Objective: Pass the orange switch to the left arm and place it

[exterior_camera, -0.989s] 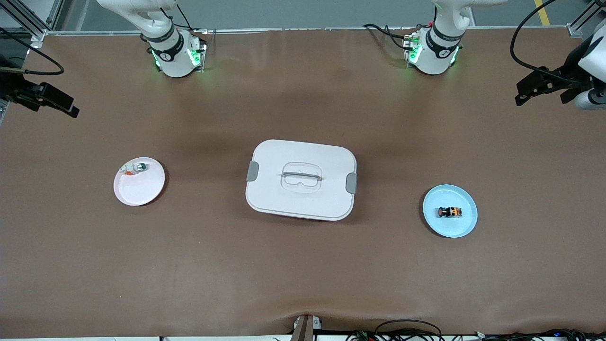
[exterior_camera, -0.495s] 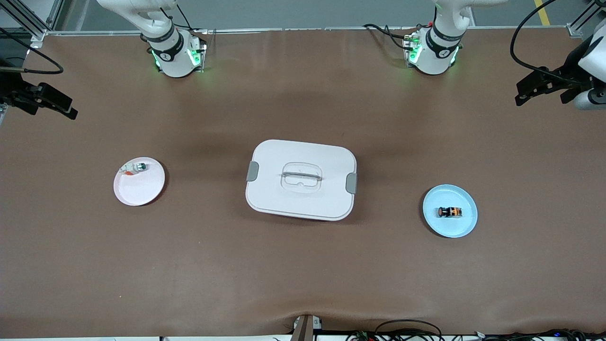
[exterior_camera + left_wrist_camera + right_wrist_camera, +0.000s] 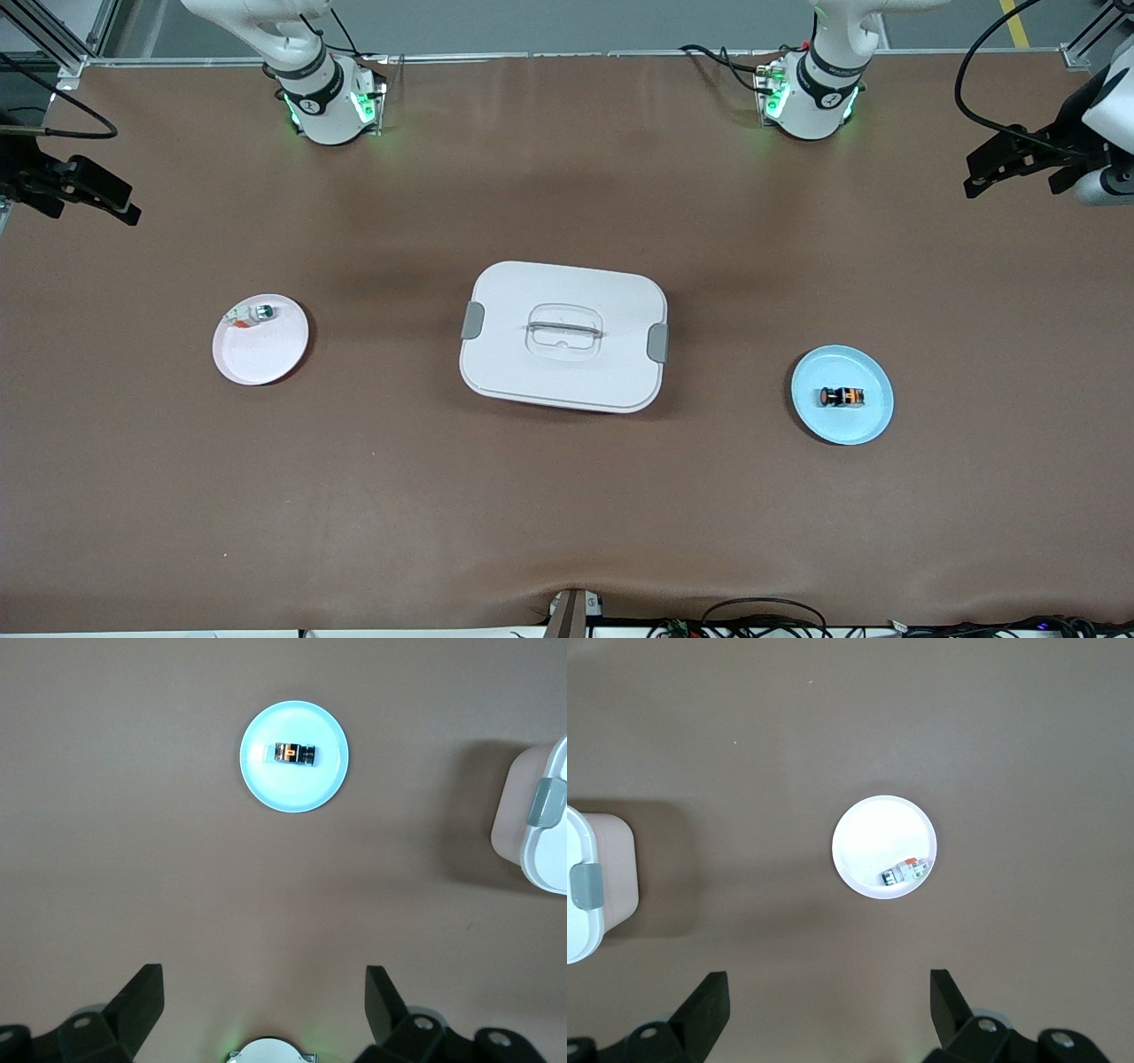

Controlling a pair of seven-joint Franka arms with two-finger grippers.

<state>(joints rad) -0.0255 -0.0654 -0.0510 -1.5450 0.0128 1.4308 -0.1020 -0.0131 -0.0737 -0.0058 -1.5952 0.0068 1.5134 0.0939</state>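
The orange switch (image 3: 841, 397) lies on its side on a light blue plate (image 3: 819, 424) toward the left arm's end of the table. It also shows in the left wrist view (image 3: 294, 754). The white lidded box (image 3: 563, 337) stands at the table's middle. My left gripper (image 3: 974, 175) hangs open and empty, high over the table's edge at its own end; the left wrist view (image 3: 264, 1001) shows its fingers wide apart. My right gripper (image 3: 124, 202) hangs open and empty over its own end of the table, and its wrist view (image 3: 828, 1005) shows the same.
A white plate (image 3: 257, 359) toward the right arm's end holds a small white-and-green part (image 3: 262, 312), also in the right wrist view (image 3: 906, 873). The box's corner shows in both wrist views (image 3: 542, 828) (image 3: 585, 904). Cables run along the table's near edge.
My right gripper has drifted slightly outward toward its end of the table. The left arm, the switch and the box have not moved.
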